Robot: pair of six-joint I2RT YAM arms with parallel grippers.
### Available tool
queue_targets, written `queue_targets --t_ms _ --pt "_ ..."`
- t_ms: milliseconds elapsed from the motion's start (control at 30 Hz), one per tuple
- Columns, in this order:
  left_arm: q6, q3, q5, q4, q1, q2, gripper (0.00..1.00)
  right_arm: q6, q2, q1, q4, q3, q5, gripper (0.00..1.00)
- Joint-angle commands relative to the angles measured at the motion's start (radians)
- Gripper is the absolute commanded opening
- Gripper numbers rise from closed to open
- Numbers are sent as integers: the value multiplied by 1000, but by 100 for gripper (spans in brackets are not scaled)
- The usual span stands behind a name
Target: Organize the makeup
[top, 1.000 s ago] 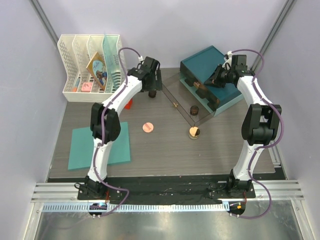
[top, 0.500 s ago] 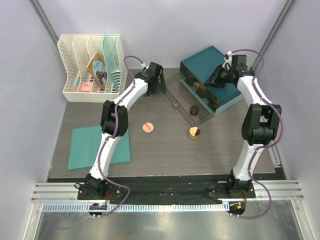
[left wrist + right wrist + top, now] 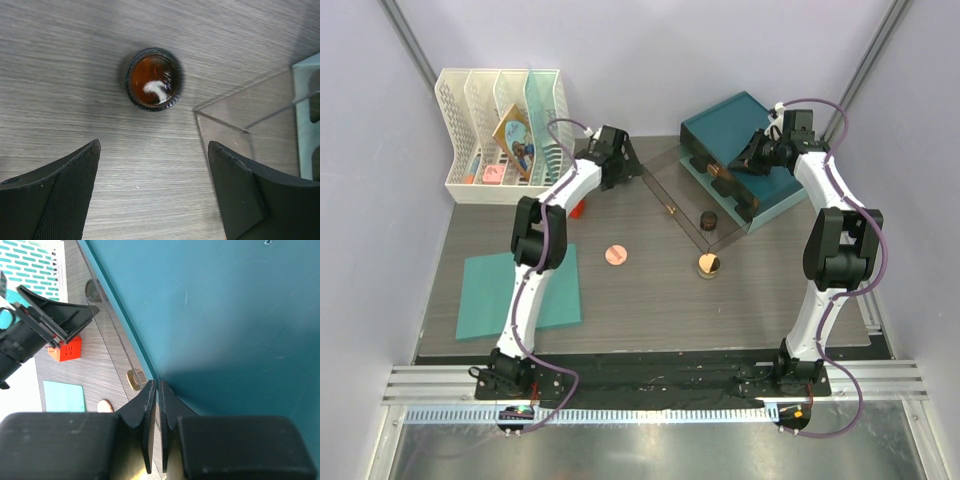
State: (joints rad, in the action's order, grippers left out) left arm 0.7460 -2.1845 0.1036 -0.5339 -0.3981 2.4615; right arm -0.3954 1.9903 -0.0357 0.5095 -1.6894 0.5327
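A dark brown round jar (image 3: 154, 79) stands on the table just ahead of my left gripper (image 3: 154, 145), which is open and empty above the wood; the top view does not show this jar. In the top view the left gripper (image 3: 617, 157) is at the far corner of a clear panel (image 3: 670, 195). My right gripper (image 3: 157, 383) is shut on the edge of the teal box's lid (image 3: 740, 135). Another dark brown jar (image 3: 708, 220), a gold-lidded jar (image 3: 708, 265) and a pink compact (image 3: 615, 254) sit mid-table.
A white rack (image 3: 460, 120) with a picture card stands back left. A red cube (image 3: 578, 207) lies near the left arm. A flat teal mat (image 3: 485, 300) lies front left. The clear panel's corner (image 3: 240, 112) is right of the left fingers.
The left wrist swung right, then back left beside the clear panel's far corner. The right arm has not moved.
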Motion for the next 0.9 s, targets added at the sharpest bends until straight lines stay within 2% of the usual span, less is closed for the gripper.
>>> queue_targets --t_ms 0,100,200,333,667,867 --pt "33 22 -28 114 15 -78 88 84 157 8 324 108 -198 14" --pt "38 -20 -76 121 28 -65 100 84 156 8 327 109 -203 14" --pt "35 -26 -148 172 34 -65 100 84 157 8 325 109 -206 14" --pt "27 -46 -160 189 45 -56 100 84 163 8 325 109 -211 14" --pt "30 -145 -111 184 71 30 99 89 183 8 333 100 -224 14" --pt "15 -227 -22 146 71 96 93 93 206 8 345 89 -237 13"
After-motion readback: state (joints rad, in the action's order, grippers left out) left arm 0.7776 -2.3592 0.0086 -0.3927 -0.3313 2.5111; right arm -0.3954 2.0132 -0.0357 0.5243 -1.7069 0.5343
